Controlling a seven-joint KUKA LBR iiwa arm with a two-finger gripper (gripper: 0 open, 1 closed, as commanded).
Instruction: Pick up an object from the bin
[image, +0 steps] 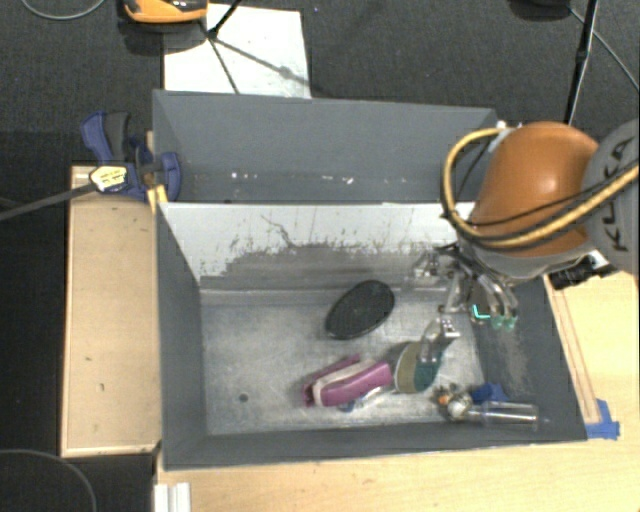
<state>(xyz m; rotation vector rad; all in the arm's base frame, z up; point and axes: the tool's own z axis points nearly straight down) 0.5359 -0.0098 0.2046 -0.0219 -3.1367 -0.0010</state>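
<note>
My gripper (437, 338) hangs over the right part of the bin floor, its fingertips just above a round teal and tan tape roll (411, 367). Nothing shows between the fingers. To the left of the roll lies a pink and purple brush-like object (349, 383), touching it. A black oval disc (359, 308) rests further back, left of the gripper. A small object with a metal knob, a blue part and a clear tube (486, 405) lies at the front right corner.
The orange cover and its cables on the wrist hang above the bin's right wall. The far left strip of the bin floor holds nothing but scuff marks.
</note>
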